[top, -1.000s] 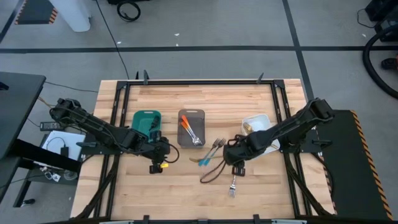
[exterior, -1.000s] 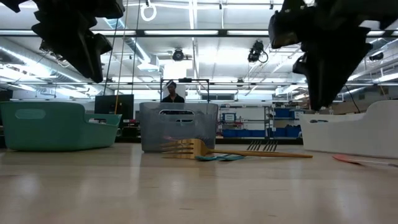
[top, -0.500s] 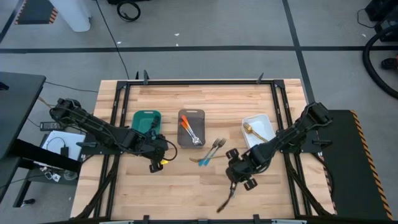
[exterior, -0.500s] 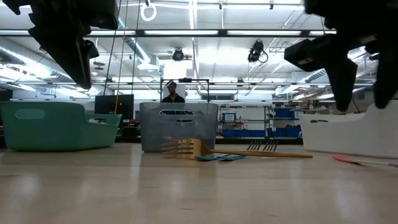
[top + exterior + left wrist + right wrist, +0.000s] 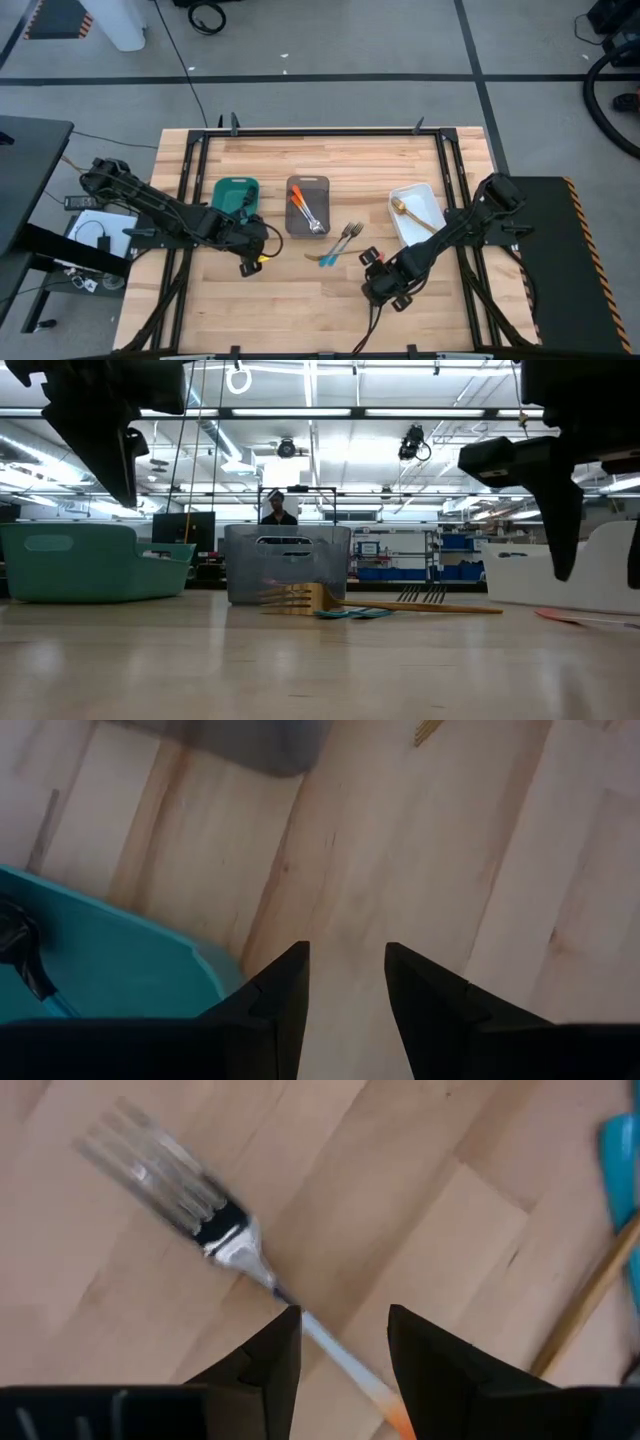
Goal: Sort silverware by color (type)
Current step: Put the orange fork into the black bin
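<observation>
My right gripper (image 5: pixel 343 1330) hangs open above the table's near middle (image 5: pixel 385 285), fingers pointing down. Below it lies a fork (image 5: pixel 235 1245) with silver tines and a thin stem that turns orange (image 5: pixel 395 1415); the stem runs between the fingers' tips, and the low view shows them above the table. More silverware lies flat at mid-table: forks (image 5: pixel 347 233), a gold handle (image 5: pixel 420 607) and a blue one (image 5: pixel 326 260). My left gripper (image 5: pixel 347 960) is open over bare wood beside the teal tray (image 5: pixel 237 195).
Teal tray, grey tray (image 5: pixel 307 205) with orange-handled forks, and white tray (image 5: pixel 415 210) with a gold utensil stand in a row across the table's middle. Bare wood lies along the near edge. A person stands far behind the table (image 5: pixel 277 510).
My right gripper has moved toward the table's near edge and sunk, rolling its wrist as it went; it now stands over the orange-handled fork and hides it from above. My left gripper has rolled a little in place. Both have stayed open.
</observation>
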Controlling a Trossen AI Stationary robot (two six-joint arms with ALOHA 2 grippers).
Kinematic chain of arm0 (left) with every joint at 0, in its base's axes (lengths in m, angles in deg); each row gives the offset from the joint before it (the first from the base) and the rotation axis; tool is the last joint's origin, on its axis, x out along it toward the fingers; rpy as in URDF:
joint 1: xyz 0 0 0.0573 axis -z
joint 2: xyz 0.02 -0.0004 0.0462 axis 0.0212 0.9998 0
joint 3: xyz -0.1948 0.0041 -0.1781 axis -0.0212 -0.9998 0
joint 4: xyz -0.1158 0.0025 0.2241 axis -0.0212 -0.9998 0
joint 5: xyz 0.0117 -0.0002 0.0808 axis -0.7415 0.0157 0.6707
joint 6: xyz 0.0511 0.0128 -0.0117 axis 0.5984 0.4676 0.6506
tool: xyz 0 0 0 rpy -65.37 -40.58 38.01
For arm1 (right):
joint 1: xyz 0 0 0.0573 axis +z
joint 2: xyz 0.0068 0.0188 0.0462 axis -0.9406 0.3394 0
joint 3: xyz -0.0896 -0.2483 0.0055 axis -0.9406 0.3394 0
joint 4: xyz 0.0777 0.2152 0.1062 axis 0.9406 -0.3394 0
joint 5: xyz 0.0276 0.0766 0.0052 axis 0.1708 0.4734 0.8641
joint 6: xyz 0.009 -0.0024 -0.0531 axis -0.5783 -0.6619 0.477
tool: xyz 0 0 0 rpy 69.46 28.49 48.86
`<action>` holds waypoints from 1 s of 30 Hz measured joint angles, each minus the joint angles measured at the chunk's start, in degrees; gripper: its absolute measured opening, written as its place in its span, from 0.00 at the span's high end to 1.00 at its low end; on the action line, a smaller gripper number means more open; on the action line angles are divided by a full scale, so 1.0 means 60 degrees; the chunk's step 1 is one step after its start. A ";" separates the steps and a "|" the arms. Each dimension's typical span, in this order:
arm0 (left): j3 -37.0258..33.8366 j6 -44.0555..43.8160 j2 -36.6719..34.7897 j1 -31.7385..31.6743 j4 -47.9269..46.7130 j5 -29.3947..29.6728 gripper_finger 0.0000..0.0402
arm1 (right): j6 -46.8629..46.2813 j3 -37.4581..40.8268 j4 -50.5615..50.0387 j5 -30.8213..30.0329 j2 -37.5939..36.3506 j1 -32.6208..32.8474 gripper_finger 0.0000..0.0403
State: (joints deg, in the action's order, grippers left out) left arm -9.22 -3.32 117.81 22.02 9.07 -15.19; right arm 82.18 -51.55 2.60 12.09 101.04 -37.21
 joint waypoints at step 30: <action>0.0000 -0.0519 0.0000 0.0465 0.0106 -0.0024 0.65 | 0.1400 0.0382 0.0647 0.0343 -0.0007 -0.0018 0.61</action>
State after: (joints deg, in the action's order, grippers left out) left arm -9.22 -6.43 117.81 24.81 9.70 -15.33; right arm 90.58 -49.26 6.49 14.15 101.00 -37.32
